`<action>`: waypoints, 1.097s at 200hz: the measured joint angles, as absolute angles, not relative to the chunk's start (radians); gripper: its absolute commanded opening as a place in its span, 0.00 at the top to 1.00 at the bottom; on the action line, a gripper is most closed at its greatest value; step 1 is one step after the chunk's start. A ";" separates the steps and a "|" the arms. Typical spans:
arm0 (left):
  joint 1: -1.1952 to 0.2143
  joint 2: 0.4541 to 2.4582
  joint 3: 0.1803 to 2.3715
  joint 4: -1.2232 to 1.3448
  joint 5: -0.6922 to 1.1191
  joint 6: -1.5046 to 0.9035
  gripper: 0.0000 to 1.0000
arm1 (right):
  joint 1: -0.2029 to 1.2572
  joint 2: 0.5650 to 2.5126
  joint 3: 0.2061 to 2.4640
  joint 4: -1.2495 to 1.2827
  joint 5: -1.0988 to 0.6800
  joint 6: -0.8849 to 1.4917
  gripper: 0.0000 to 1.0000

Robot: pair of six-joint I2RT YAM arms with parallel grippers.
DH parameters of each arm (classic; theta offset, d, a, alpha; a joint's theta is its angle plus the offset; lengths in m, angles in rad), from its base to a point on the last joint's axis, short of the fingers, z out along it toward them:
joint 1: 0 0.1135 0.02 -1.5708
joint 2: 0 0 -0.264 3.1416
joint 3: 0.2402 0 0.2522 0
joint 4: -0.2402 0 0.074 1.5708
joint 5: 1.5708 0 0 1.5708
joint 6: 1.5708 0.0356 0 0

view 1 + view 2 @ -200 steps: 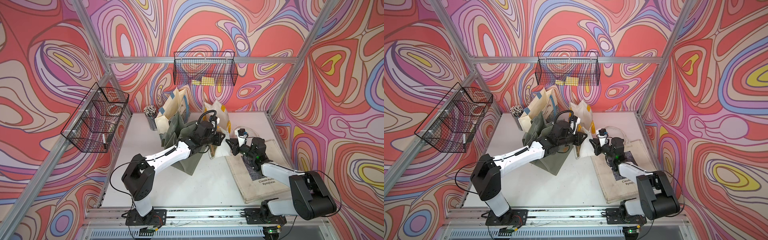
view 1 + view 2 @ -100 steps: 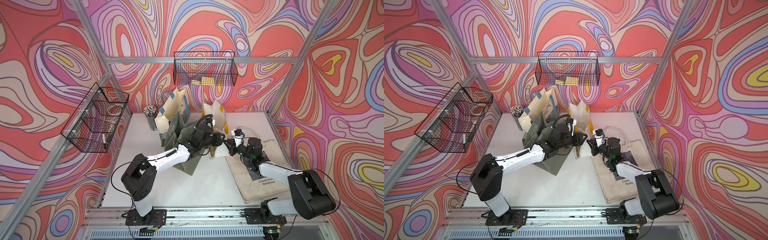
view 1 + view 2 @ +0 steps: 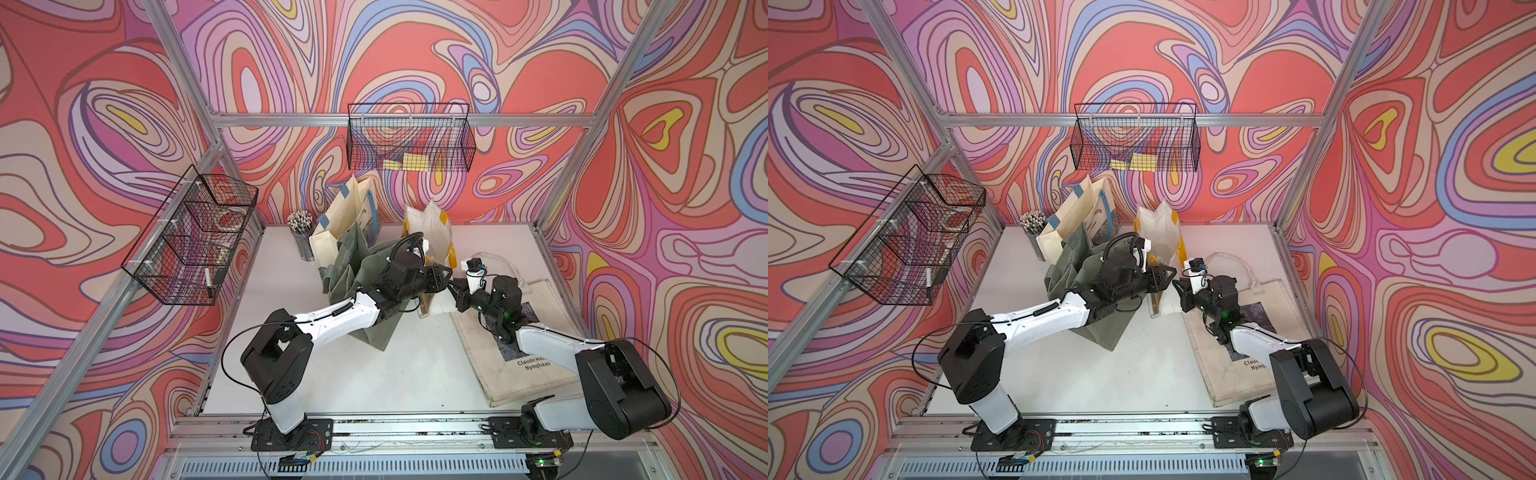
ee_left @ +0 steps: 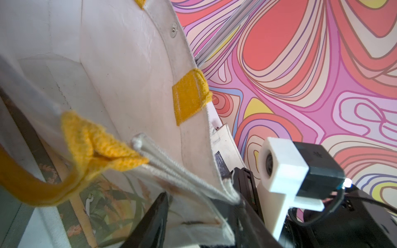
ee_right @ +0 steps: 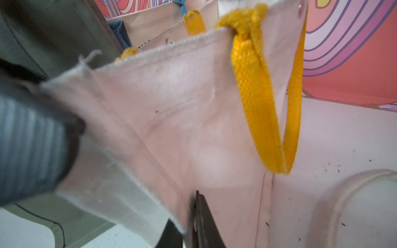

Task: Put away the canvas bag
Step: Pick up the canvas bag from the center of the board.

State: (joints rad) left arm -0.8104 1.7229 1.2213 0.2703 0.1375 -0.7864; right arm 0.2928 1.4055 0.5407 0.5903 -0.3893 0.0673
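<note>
Since a second ago the left hand (image 3: 441, 277) has spread its fingers; it now stands half wide, cloth lying loose between them. The canvas bag (image 3: 430, 228), cream with yellow handles, stands upright near the middle of the surface (image 3: 374, 382), just behind both hands. The right hand (image 3: 457, 291) faces the left one almost tip to tip. It is narrow, pinched on the bag's rim.

Both top views show the two arms meeting in front of the bag, but not the grip itself. The left wrist view gives that: one of the left hand's dark fingers (image 4: 150, 223) sits beside the cream cloth. A folded white hem runs into the right hand (image 4: 240, 193), under its white camera mount (image 4: 281, 169). A yellow handle (image 4: 191, 96) and a metal snap (image 4: 173, 30) also show there. The right wrist view shows the yellow handle loop (image 5: 257, 107) hanging down the bag's side.

On the left wall hangs a wire basket (image 3: 195, 237). On the surface stand a cup of pencils (image 3: 301, 232), a tall bag with blue handles (image 3: 332, 237) and a green bag (image 3: 353, 266), which the left arm crosses. On the right a flat printed bag (image 3: 498, 374) lies under the right arm. A second wire basket (image 3: 409, 143) hangs on the swirl-patterned back wall (image 3: 415, 62).
</note>
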 measured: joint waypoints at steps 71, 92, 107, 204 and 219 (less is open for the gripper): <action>-0.863 1.723 1.362 0.072 -0.032 -0.742 0.48 | 0.322 1.370 0.536 0.567 -0.333 0.072 0.86; -0.869 1.731 1.398 0.030 -0.058 -0.736 0.60 | 0.325 1.361 0.527 0.568 -0.321 0.073 0.86; -0.869 1.742 1.415 0.003 -0.072 -0.736 0.70 | 0.325 1.357 0.521 0.568 -0.313 0.077 0.86; -0.873 1.768 1.478 -0.080 -0.064 -0.711 1.00 | 0.329 1.331 0.499 0.564 -0.292 0.111 0.70; -0.871 1.782 1.516 -0.109 -0.056 -0.693 1.00 | 0.331 1.309 0.498 0.553 -0.287 0.124 0.55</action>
